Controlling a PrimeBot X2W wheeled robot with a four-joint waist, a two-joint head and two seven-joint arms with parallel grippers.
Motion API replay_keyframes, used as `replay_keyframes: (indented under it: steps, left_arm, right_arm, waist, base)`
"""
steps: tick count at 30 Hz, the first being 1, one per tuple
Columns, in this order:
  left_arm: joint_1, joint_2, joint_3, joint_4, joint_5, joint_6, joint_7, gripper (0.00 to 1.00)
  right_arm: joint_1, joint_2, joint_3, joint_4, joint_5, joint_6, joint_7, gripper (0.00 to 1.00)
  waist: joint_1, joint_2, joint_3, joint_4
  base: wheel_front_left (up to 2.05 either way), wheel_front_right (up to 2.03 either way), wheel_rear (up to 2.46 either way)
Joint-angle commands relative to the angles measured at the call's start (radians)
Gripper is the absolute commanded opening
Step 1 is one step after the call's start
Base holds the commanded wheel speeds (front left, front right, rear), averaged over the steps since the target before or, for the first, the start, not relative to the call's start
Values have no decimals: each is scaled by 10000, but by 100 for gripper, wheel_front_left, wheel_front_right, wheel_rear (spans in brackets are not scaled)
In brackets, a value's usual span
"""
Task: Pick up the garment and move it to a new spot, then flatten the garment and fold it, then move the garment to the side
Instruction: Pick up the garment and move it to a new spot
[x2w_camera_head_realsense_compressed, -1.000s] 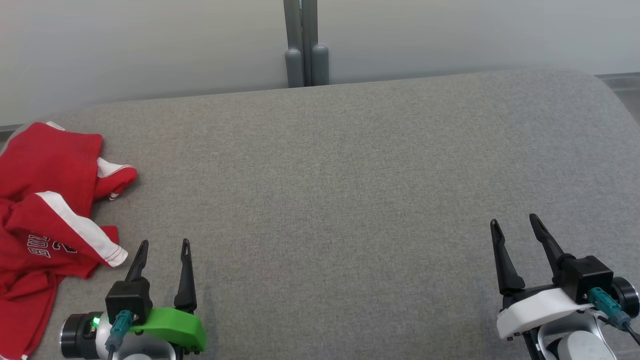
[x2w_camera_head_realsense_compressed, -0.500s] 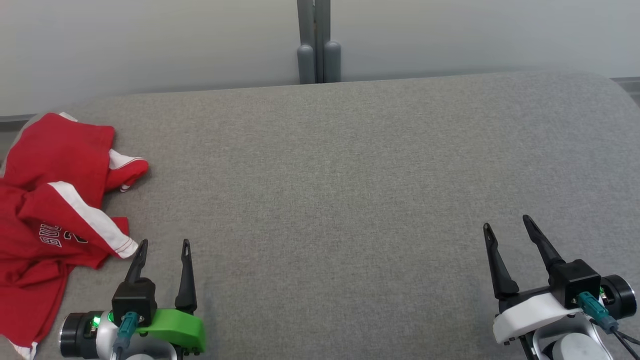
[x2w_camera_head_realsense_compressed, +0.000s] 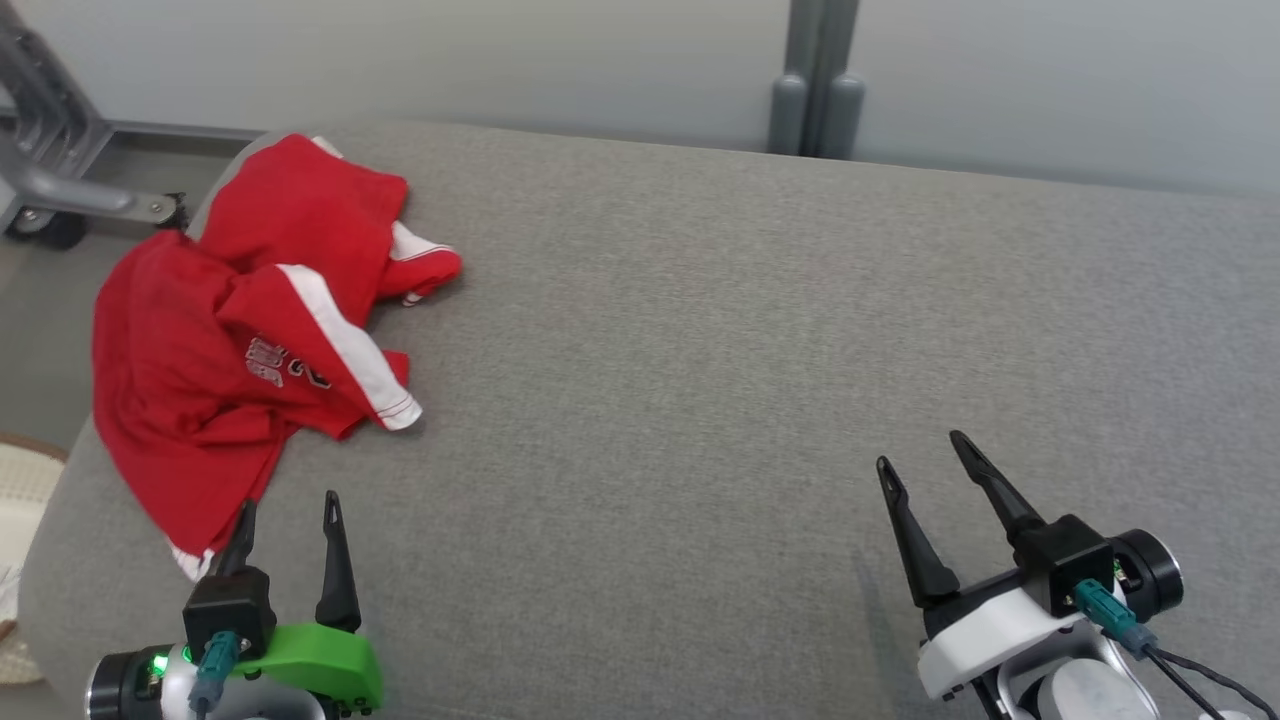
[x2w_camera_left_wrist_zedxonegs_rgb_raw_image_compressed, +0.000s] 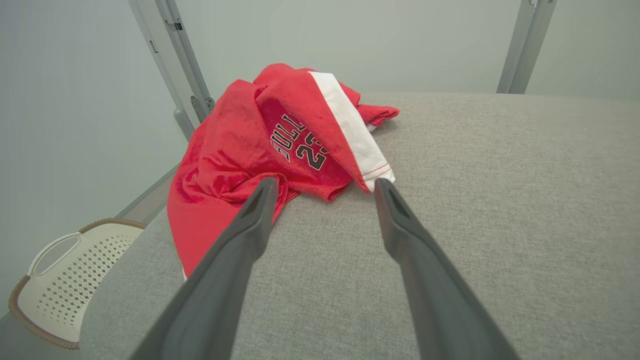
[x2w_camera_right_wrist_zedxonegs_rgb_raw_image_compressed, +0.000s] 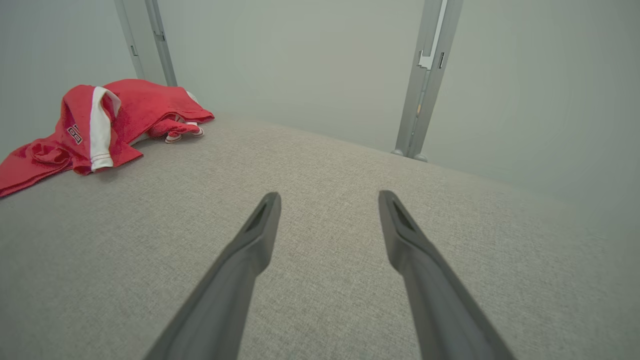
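Red garment just ahead of L gripper.

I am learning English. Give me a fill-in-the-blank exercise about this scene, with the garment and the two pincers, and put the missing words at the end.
1. The crumpled garment on the grey padded surface is mostly ____ with white bands.
2. The left pincer and the right pincer both stand ____ and hold nothing.
3. The garment lies nearer to the pincer on the robot's ____ side.
Missing words: red; open; left.
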Motion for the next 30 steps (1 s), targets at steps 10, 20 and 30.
replay_keyframes:
  steps: [10,20,30]
  left_arm:
    - [427,-113,570,162,-363,-229,-37,100]
    - [-252,-169,835,153,-596,-576,-37,100]
    - [-4156,1400,80,2209,-1948,-1355,19,100]
  right_arm:
    - [-363,-47,803,379,321,-3,-36,100]
    - [-323,-253,682,410,376,-3,-36,100]
    - [-761,-574,934,448,466,-3,-36,100]
  waist:
    - [0,-1,304,2257]
    - [0,-1,712,1576]
    - [0,-1,1830,846]
  base:
    - [0,0,0]
    - [0,0,0]
    - [0,0,0]
